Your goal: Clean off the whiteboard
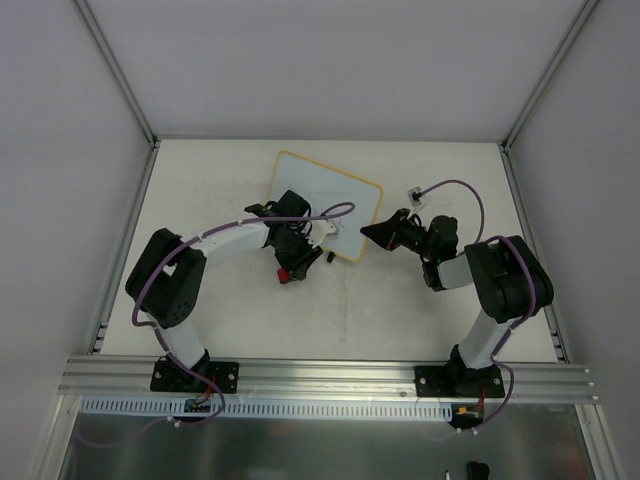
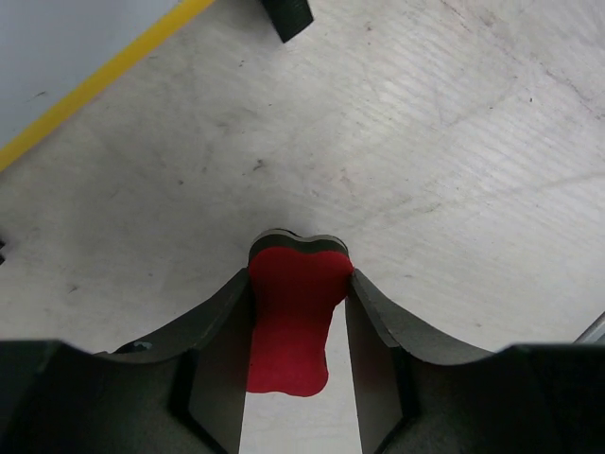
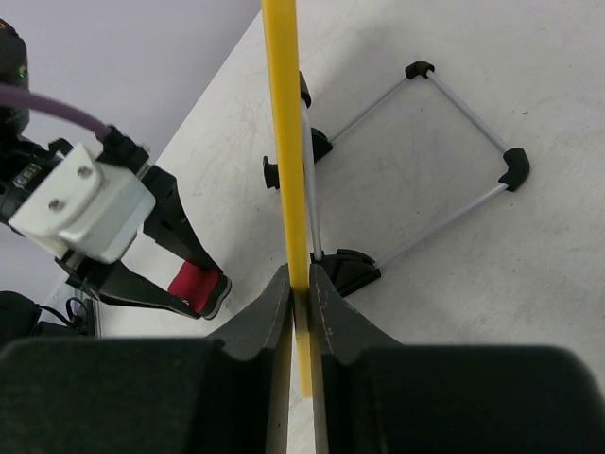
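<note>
The whiteboard (image 1: 325, 200), white with a thin yellow frame, stands tilted at the back middle of the table. My right gripper (image 1: 368, 235) is shut on its yellow frame edge (image 3: 288, 142), at the board's near right corner; the jaws (image 3: 301, 288) pinch the edge from both sides. My left gripper (image 1: 290, 268) is just in front of the board's near edge, shut on a red and black eraser (image 2: 293, 312) that bulges between the fingers. The eraser (image 3: 194, 284) is above the table. A corner of the whiteboard (image 2: 57, 57) shows at the left wrist view's upper left.
The board's wire stand (image 3: 454, 123) with black feet rests on the table behind the board. One black foot (image 2: 288, 17) lies just ahead of the left gripper. Enclosure walls and metal posts (image 1: 125, 90) close in the table on three sides.
</note>
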`<state>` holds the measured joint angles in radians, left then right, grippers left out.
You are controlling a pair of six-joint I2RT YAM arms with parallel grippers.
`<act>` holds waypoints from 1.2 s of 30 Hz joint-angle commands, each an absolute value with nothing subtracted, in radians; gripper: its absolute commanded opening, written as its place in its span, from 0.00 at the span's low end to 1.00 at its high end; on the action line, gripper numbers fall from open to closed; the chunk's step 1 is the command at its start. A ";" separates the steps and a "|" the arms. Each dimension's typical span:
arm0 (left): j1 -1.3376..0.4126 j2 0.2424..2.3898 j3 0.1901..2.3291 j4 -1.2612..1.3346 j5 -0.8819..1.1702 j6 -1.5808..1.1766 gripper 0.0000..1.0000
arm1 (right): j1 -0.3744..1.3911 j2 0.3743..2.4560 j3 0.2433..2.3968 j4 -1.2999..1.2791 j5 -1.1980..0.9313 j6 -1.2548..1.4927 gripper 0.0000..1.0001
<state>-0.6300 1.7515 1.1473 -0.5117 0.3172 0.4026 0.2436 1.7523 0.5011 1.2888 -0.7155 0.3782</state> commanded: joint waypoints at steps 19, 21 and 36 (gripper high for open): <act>-0.382 1.181 0.776 -0.281 0.006 -0.255 0.00 | 0.253 1.723 0.541 1.532 -0.718 0.400 0.09; -0.339 1.192 0.772 -0.285 0.038 -0.338 0.00 | 0.255 1.723 0.541 1.534 -0.719 0.400 0.08; -0.166 1.361 0.703 -0.331 -0.029 -0.514 0.06 | 0.258 1.729 0.543 1.532 -0.719 0.400 0.08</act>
<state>-0.1745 1.3491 0.7036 -0.3229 -0.0132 -0.4698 0.2516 1.7523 0.5022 1.2888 -0.7158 0.3828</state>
